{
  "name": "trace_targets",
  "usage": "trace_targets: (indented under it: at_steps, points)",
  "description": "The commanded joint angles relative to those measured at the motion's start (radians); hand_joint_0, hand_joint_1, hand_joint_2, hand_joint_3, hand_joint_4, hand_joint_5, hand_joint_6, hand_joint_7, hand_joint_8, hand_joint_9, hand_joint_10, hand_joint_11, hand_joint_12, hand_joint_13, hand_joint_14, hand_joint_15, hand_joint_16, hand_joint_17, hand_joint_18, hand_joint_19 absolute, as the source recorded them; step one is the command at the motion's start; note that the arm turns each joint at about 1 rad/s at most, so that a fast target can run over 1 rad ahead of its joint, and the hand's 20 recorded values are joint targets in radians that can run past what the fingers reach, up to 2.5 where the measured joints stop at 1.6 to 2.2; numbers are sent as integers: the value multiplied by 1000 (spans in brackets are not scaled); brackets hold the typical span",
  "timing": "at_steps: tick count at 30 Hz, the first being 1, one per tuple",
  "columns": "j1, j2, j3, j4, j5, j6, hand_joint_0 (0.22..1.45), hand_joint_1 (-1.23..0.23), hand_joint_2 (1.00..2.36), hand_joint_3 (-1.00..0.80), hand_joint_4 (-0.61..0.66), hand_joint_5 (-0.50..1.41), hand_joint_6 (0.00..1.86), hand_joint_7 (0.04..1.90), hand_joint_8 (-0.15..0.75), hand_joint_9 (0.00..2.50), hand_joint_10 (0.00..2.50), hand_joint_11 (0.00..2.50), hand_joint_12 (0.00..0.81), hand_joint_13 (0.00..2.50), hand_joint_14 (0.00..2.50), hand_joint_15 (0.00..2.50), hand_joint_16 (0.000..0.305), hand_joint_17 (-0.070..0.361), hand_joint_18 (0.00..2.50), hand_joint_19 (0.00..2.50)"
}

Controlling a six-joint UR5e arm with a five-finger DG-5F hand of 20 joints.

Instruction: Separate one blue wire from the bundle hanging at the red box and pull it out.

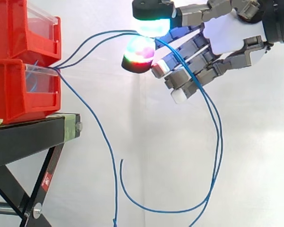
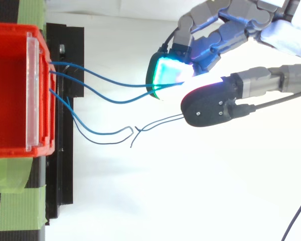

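Black stand (image 1: 26, 137) with green tape (image 2: 12, 211), white curtain (image 1: 255, 142) behind

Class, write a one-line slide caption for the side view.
Hand pinches two blue wires from the red bins between glowing pads; a third hangs loose.

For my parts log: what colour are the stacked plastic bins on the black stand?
Red plastic bins, clearest in side view.
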State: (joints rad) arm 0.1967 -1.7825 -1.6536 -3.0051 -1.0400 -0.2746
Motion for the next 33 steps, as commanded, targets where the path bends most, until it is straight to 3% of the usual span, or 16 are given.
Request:
trace_targets:
  at_steps: [1, 28, 33]
  points:
    - [0, 0, 0, 0, 0, 0, 566, -670, 1009, -385, 117, -235, 922, 884, 315, 732, 9, 1408, 422, 738, 316, 1460, 51, 114, 683, 739]
    - [1, 0, 0, 0, 0, 0, 657, -739, 1016, -247, -11, -208, 931, 868, 321, 844, 8, 1326, 410, 821, 296, 1445, 48, 109, 763, 721]
    - [1, 0, 0, 0, 0, 0, 657, -737, 1017, -241, -2, -207, 931, 866, 325, 877, 6, 1374, 410, 827, 401, 1445, 48, 108, 792, 743]
